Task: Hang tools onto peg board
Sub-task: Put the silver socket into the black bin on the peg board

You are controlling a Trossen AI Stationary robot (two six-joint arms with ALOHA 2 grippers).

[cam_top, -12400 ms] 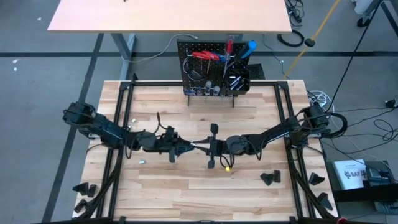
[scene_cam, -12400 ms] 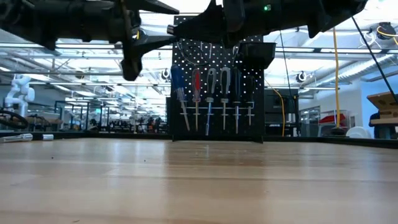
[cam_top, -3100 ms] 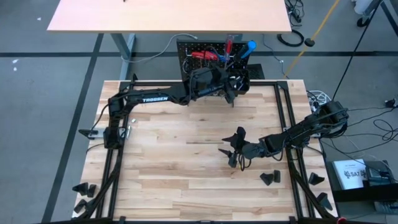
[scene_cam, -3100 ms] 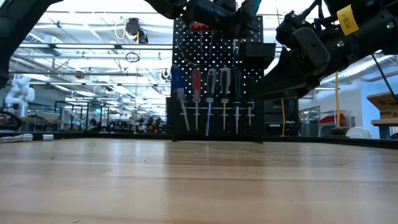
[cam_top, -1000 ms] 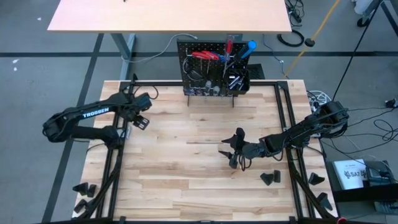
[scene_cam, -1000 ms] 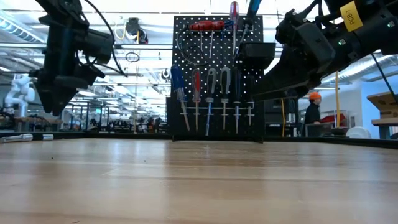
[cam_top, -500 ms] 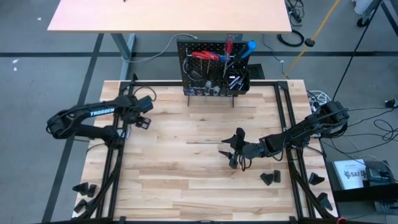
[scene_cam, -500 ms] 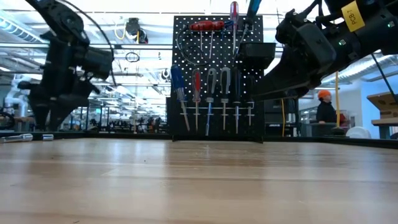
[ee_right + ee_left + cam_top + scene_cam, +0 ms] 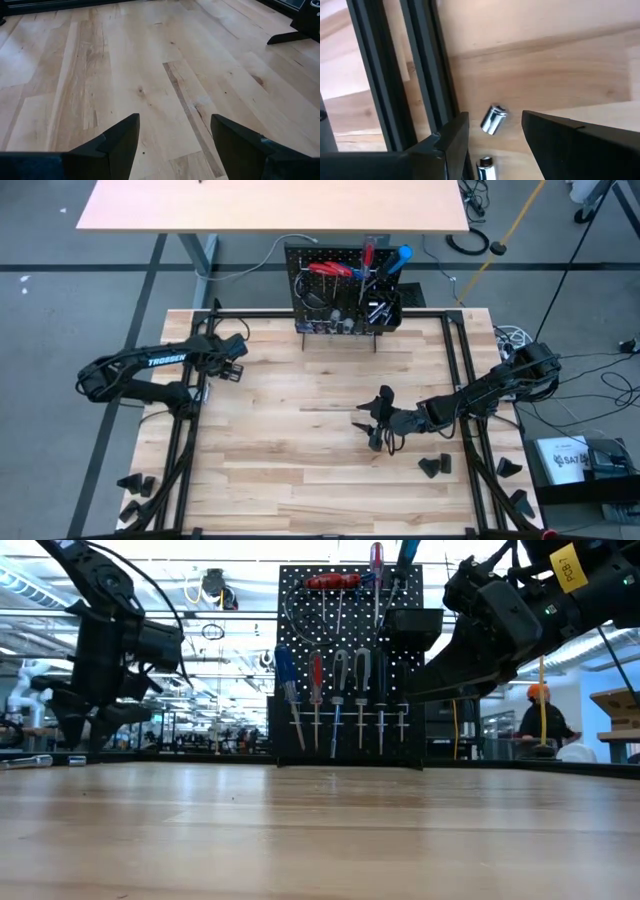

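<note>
My left tool (image 9: 492, 137) hangs open and empty over the left edge of the desk (image 9: 300, 450), its fingers standing either side of a small shiny metal bit (image 9: 493, 120) that lies flat on the wood just ahead of them. A second bit (image 9: 486, 169) lies closer in, near the bottom of the left wrist frame. The first bit's long axis runs on a slant across the gap between my fingers, so I judge I should turn the wrist a little before closing. Black frame rails (image 9: 427, 75) run just beside both bits, leaving little room on that side; the other side is open wood.

My right tool (image 9: 377, 420) waits open and empty at centre right of the high frame, much farther from these bits.

The peg board (image 9: 343, 288) stands at upper centre, well apart, screwdrivers (image 9: 345, 695) and pliers (image 9: 332, 582) already on it.
</note>
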